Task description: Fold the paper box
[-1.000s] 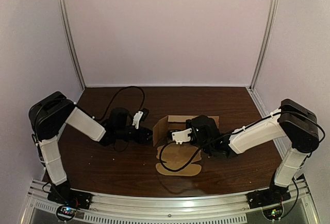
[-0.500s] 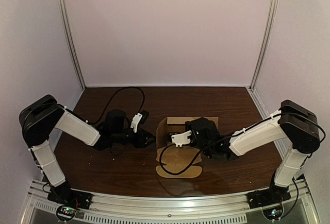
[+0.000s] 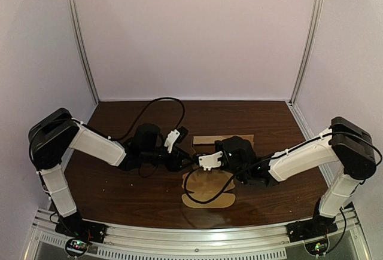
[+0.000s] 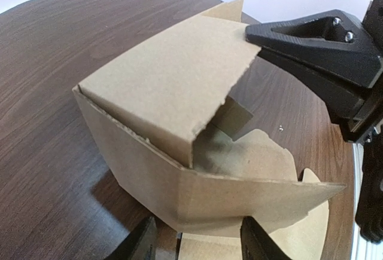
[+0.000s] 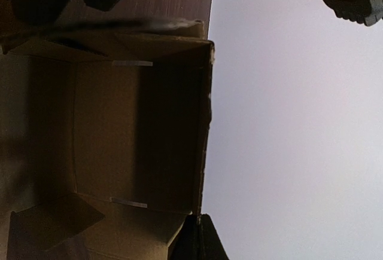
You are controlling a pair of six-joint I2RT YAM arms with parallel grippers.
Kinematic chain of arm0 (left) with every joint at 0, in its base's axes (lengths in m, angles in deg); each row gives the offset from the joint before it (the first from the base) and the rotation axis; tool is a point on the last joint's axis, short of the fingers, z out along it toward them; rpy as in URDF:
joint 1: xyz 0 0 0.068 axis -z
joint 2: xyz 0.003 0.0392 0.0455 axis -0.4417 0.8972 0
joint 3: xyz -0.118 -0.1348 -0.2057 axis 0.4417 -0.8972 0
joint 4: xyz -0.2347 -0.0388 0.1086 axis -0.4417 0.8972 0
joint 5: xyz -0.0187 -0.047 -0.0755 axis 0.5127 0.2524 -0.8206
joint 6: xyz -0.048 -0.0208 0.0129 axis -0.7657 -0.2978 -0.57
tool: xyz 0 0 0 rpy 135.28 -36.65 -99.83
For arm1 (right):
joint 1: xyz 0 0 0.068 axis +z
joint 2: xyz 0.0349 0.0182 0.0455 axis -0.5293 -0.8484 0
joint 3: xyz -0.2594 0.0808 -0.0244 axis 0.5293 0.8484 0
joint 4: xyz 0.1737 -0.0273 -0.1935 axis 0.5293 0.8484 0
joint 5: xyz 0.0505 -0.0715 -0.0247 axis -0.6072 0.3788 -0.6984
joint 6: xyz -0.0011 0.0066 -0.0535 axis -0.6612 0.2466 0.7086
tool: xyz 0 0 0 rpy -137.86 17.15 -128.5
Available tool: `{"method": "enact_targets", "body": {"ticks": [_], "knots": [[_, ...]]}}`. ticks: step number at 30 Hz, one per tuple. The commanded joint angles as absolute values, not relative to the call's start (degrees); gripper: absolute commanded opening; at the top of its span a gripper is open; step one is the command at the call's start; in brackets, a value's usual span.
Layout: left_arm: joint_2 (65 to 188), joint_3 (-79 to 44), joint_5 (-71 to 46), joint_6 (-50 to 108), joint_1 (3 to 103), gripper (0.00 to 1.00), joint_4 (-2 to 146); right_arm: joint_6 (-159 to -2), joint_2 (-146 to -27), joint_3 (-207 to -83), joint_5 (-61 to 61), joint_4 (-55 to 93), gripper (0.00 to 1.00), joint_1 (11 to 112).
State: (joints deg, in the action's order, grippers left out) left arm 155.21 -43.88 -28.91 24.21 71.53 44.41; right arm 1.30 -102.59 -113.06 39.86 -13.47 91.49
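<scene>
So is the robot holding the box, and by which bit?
The top flap looks pinched. The left gripper is open astride the bottom edge of the paper box; the right gripper is closed on the top flap.

The left arm (image 3: 90,143) rises from the near left corner of the table (image 3: 119,194), bends at its elbow and reaches down low toward the middle. The right arm (image 3: 305,155) does the same from the near right corner. Both wrists lie almost flat. The two grippers nearly meet, nose to nose, near the middle of the table. The left gripper (image 4: 197,245) has its fingers (image 4: 142,243) spread apart. The right gripper (image 3: 200,157) is closed on the top flap, with its black fingers (image 4: 311,36) pointing toward the left arm.
</scene>
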Motion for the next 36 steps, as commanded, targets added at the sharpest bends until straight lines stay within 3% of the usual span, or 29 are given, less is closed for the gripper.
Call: {"method": "enact_targets", "body": {"ticks": [1, 9, 28, 36], "knots": [[158.0, -41.0, -26.4, 25.3, 72.8, 0.5, 44.4, -2.8, -100.7, -114.7, 40.9, -8.1, 0.0, 92.4], [160.6, -40.4, -22.6, 23.8, 73.8, 0.51, 40.5, -8.8, -100.1, -117.1, 39.4, 2.5, 0.0, 92.5], [165.5, -44.1, 0.4, 27.6, 78.2, 0.5, 24.0, -20.5, -100.2, -122.6, 37.0, 21.8, 0.0, 94.2], [166.4, -47.0, 5.0, 27.2, 78.7, 0.37, 16.1, -25.4, -100.9, -126.4, 35.3, 28.8, 0.0, 94.2]]}}
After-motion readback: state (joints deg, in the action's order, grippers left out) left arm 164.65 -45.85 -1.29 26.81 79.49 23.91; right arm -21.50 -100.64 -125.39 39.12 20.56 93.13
